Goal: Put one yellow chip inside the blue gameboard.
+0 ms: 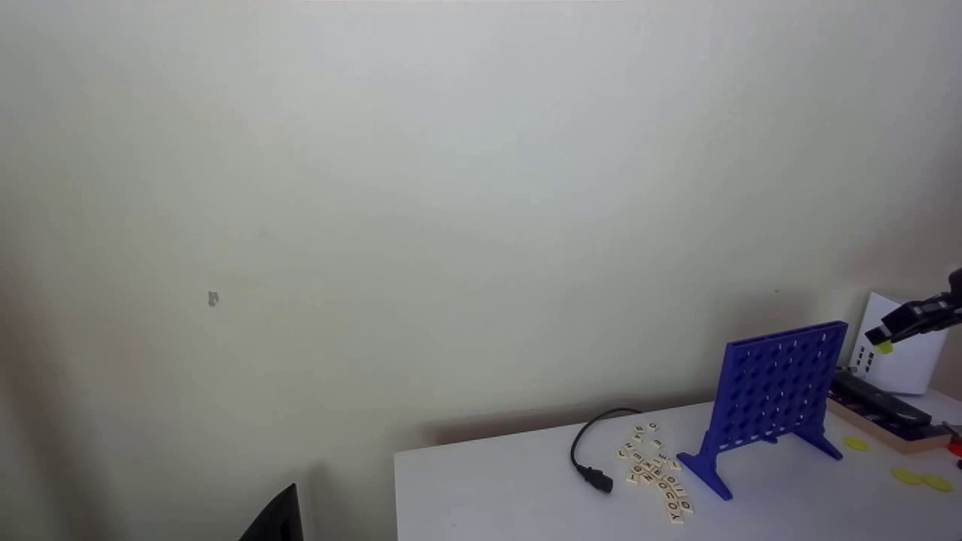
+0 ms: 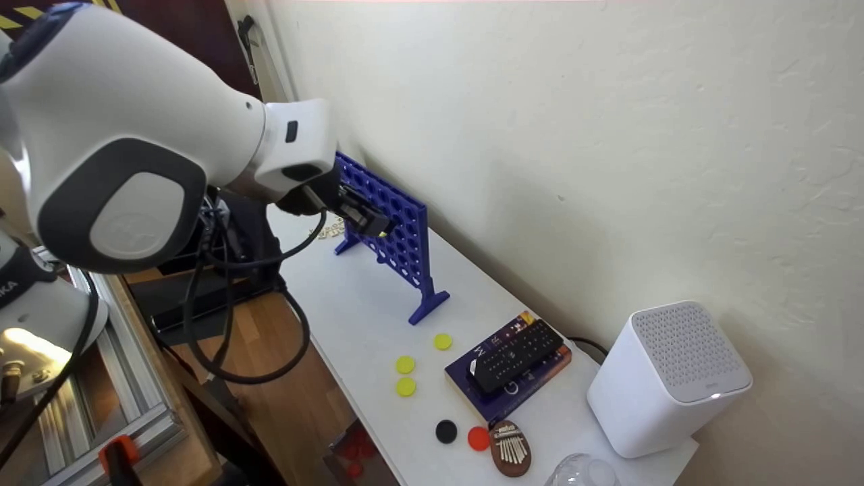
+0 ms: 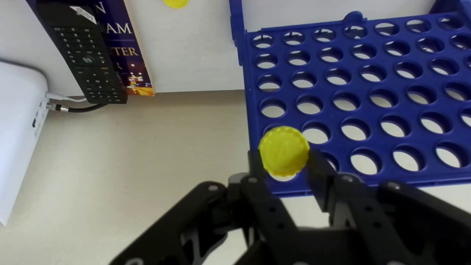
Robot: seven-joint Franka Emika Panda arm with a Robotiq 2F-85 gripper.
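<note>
Wrist view: hand [image 3: 283,158] clamped on a yellow chip [image 3: 283,151], a fingertip at either side, ridged disc face to the camera. Chip overlaps one corner of the blue gameboard [image 3: 369,114] along the line of sight; gap or contact can't be judged from this angle. Left of gameboard: TV remote [image 3: 86,62] on a book [image 3: 125,48], then a white router [image 3: 18,121] with a white cord [image 3: 60,96] and a black cord [image 3: 88,109] at its side. White cord shows only here.

In an exterior view: gameboard upright on the counter [image 1: 466,481]; hand in the air to its right, a clear gap between, chip outside the gameboard. Left of gameboard's foot, whole only here: scattered letter tiles [image 1: 661,485], and past them a black power cord [image 1: 597,479].

In an exterior view: white robot arm [image 2: 148,81] fills the upper left, hand overlapping gameboard in the picture, chip a mere yellow sliver. Off gameboard's near foot: three loose yellow chips [image 2: 405,364], two side by side, one closer to gameboard. Farther out from gameboard, whole only here: black chip [image 2: 446,431], red chip [image 2: 478,439], thumb piano [image 2: 510,449] just beside the red. Router's perforated top farther still. Clear bottle [image 2: 582,470] cut by the lower edge.
</note>
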